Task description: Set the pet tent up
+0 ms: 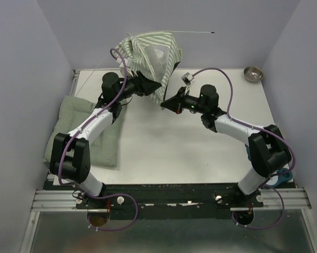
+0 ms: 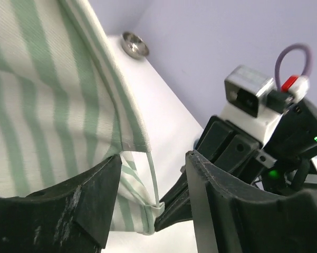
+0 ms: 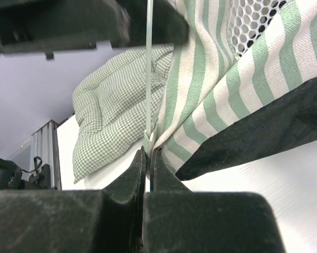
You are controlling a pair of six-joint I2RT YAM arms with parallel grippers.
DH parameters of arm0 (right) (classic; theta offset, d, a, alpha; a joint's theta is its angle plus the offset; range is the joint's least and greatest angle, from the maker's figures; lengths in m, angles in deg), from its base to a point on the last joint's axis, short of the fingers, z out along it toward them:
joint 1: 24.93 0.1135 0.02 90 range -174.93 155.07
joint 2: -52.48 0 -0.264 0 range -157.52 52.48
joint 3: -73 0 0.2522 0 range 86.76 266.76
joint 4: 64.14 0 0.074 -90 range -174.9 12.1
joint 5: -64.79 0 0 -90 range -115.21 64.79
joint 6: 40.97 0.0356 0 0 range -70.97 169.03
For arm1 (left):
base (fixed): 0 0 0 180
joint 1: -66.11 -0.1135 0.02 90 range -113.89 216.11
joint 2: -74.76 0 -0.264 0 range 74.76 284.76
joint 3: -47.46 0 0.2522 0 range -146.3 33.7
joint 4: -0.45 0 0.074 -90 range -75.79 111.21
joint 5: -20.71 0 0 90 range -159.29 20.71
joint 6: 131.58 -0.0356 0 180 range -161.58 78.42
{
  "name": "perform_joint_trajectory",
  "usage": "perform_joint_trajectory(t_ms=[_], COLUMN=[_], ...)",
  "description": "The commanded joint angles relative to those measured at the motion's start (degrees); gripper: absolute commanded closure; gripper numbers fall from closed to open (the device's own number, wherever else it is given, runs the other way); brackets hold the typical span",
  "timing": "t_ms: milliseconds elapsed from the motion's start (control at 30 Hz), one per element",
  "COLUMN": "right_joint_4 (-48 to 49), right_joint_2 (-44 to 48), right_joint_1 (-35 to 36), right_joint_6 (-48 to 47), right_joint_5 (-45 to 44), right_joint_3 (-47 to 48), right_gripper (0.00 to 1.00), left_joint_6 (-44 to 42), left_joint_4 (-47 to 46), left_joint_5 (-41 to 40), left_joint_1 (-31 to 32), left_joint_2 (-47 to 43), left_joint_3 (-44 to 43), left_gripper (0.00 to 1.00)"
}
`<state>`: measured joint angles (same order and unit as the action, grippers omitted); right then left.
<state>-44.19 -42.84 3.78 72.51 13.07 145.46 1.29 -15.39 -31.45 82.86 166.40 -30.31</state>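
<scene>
- We see the pet tent (image 1: pixel 150 55) as a crumpled, half-raised bundle of green-and-white striped fabric, held up over the far part of the counter (image 1: pixel 163 153), left of its middle.
- A pale mesh window panel (image 1: pixel 155 59), framed by the stripes, tilts up toward us.
- One thin whitish pole (image 1: pixel 198 32) with a dark tip juts from the top, nearly level, beyond the counter's far edge.
- A second pole (image 3: pixel 148 68) runs down the hem to the lowest corner, pinched in the closed right hand (image 3: pixel 149 153) well above the counter.
- Dark dotted fabric (image 3: pixel 263 132) shows beneath the stripes.

Green checked cushion (image 1: pixel 106 148) at left of the white table (image 1: pixel 169 153); metal bowl (image 1: pixel 253 74) at far right corner
</scene>
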Motion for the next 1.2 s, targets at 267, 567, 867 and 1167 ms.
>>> perform_joint_trajectory(t_ms=[267,567,867,1167], right_joint_4=[-0.1,-0.4,-2.9,-6.0], right_joint_2=[1.6,1.0,0.7,-2.1], right_joint_1=[0.3,0.3,0.3,0.3], right_joint_6=[0.0,0.2,0.8,-1.0], right_joint_5=[3.4,3.9,5.1,5.8], right_joint_3=[-0.8,-0.2,3.3,9.2], right_gripper=[0.99,0.99,0.88,0.89], left_joint_6=[6.3,9.1,1.2,-7.7], left_joint_4=[-7.7,-9.9,-0.1,7.7], left_joint_5=[-3.8,-3.3,-2.5,-1.5], left_joint_1=[0.1,2.6,2.9,4.8], left_joint_2=[-0.6,-0.5,0.0,0.3], left_joint_3=[0.8,2.6,1.0,0.1], left_gripper=[0.46,0.73,1.00,1.00])
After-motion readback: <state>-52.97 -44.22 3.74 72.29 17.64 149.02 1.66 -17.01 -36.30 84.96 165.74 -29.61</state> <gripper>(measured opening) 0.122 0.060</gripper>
